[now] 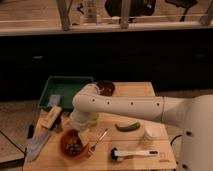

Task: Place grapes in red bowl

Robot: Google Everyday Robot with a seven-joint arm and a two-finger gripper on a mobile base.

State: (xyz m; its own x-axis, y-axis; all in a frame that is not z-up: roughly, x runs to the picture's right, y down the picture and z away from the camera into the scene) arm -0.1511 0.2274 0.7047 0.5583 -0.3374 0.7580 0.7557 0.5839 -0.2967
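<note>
The red bowl [66, 147] sits at the front left of the wooden table [150, 90]. The dark grapes [74, 145] lie inside it. My white arm reaches in from the right and bends down over the bowl. My gripper [81, 135] hangs just above the bowl's right rim, right beside the grapes.
A maroon-brown bowl [105, 87] stands at the back. A green tray [64, 90] lies at the back left. A curved green vegetable [127, 126] and a white cup [152, 133] are at the right. A knife [36, 145], a spoon [98, 141] and a white brush [134, 153] lie along the front.
</note>
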